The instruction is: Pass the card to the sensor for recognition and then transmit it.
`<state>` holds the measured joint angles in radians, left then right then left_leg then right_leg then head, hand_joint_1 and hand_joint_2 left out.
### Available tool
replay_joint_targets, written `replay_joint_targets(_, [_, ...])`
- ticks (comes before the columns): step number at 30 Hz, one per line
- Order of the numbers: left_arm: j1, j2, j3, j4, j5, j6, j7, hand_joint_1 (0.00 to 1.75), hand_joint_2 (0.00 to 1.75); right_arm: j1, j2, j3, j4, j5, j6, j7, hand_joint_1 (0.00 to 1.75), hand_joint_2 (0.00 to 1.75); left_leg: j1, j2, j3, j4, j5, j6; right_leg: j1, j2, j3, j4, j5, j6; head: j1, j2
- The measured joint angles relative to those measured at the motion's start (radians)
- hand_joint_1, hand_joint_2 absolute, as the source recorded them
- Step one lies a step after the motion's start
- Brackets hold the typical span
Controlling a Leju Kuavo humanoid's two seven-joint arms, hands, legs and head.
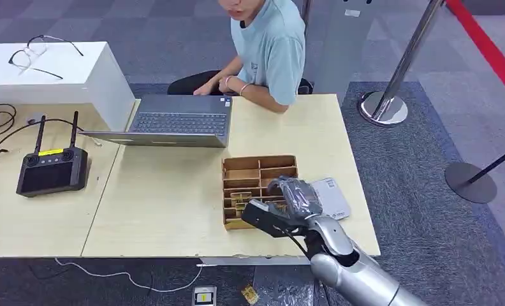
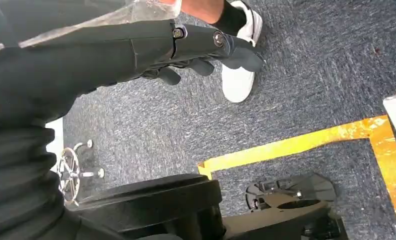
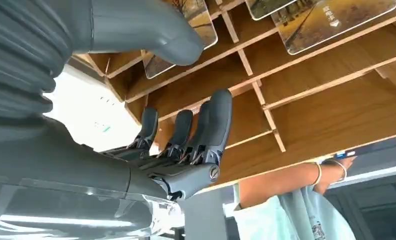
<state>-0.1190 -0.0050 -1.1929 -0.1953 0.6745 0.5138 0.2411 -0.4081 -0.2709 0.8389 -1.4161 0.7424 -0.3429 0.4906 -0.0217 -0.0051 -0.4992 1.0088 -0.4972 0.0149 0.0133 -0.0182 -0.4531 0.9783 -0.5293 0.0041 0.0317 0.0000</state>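
A brown wooden divider tray (image 1: 259, 171) stands on the table's right half, with picture cards (image 1: 240, 199) in its near compartments. My right hand (image 1: 282, 205) hovers over the tray's near right corner. In the right wrist view this hand (image 3: 176, 150) holds nothing: the thumb (image 3: 151, 30) is spread above one card (image 3: 206, 27) and the dark fingers (image 3: 213, 125) hang over bare compartments, with another card (image 3: 331, 20) further along. A white flat sensor (image 1: 333, 197) lies just right of the tray. My left hand (image 2: 201, 50) hangs over the floor, holding nothing.
A person (image 1: 269, 44) sits at the table's far side by an open laptop (image 1: 180, 121). A black remote controller (image 1: 51, 169) lies at the left, behind it a white box (image 1: 52, 76) with glasses. Stanchion bases (image 1: 382, 108) stand on the carpet at right.
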Motion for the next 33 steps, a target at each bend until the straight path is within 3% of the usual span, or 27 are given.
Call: replay_joint_targets(33, [0.000,0.000,0.000,0.000,-0.003,-0.003,0.001,0.00,1.75,0.013,-0.003,0.019,0.011,0.025,0.033,0.000,0.93,1.75,0.000,0.000,0.001,0.000,0.000,0.000,0.000,0.000,0.000,0.000,0.000,0.000,0.000,0.000])
